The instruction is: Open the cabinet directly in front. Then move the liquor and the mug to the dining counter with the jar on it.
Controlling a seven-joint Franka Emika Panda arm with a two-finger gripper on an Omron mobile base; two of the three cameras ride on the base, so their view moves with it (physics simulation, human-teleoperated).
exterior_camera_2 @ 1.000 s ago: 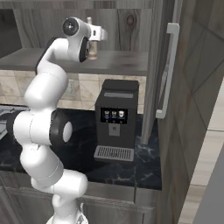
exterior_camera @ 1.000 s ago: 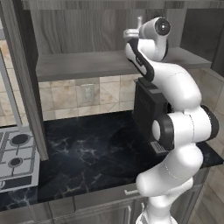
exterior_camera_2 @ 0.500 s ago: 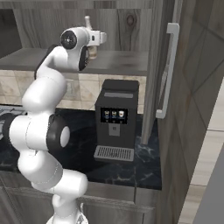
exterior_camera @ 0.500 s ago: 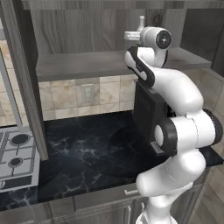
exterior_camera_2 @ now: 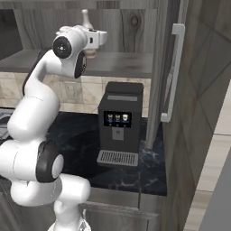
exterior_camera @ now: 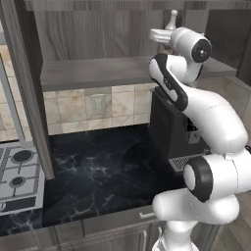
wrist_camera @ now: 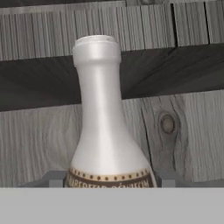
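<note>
The cabinet (exterior_camera: 103,29) stands open, its grey wood-grain back wall and bare shelf board exposed above the tiled splashback, with one door swung out along the left side of the left base view and the other door (exterior_camera_2: 180,67), carrying a long silver bar handle (exterior_camera_2: 173,72), turned out at the right of the right base view. The arm reaches up to the shelf, and the pincer (wrist_camera: 108,177) sits level with the liquor (wrist_camera: 105,118), which it holds upright, lifted off the cabinet shelf. In the hand view the pale bottle rises with its narrow neck and capped top against the cabinet's back boards, a brown patterned band showing at the base of its shoulder; the two dark fingertips (wrist_camera: 54,178) stand apart, one on each side of that band, holding the bottle. From the left base view only the bottle's neck (exterior_camera: 172,19) shows above the white wrist, and from the right base view its top (exterior_camera_2: 85,18) pokes up behind the hand. Below the shelf, a black coffee machine (exterior_camera_2: 119,122) stands on the black marble counter (exterior_camera: 98,171) near its right end, close to the open door. A gas hob (exterior_camera: 14,181) is set at the counter's left edge.
</note>
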